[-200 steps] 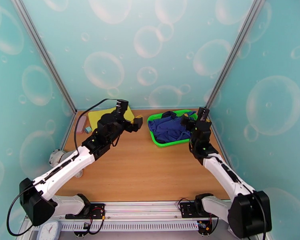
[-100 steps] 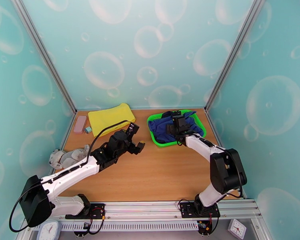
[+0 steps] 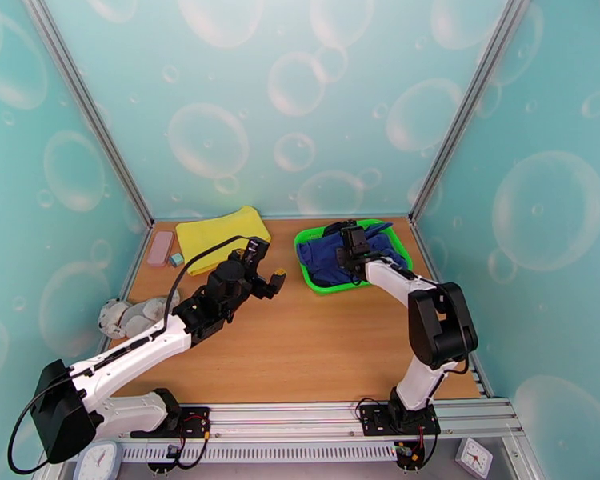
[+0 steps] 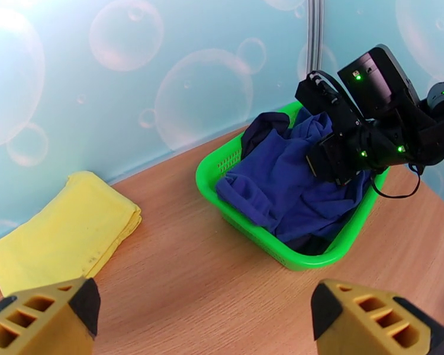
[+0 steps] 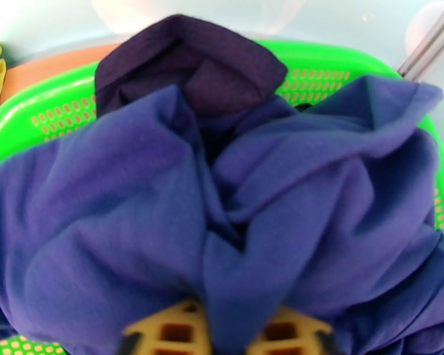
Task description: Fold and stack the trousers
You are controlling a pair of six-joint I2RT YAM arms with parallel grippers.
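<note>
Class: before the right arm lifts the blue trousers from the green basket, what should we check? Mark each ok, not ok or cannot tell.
Right gripper shut on a fold of the royal-blue soft cloth trousers: ok.
Dark navy cloth garment outside the pinch: ok.
Trousers untangled from it: cannot tell.
Left gripper open, apart from the green plastic basket: ok.
Room on the wooden table in front of the basket: ok.

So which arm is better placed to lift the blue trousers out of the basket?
Right arm: the right claw is shut on a fold of the trousers in the basket; the left claw hangs open above the table.
</note>
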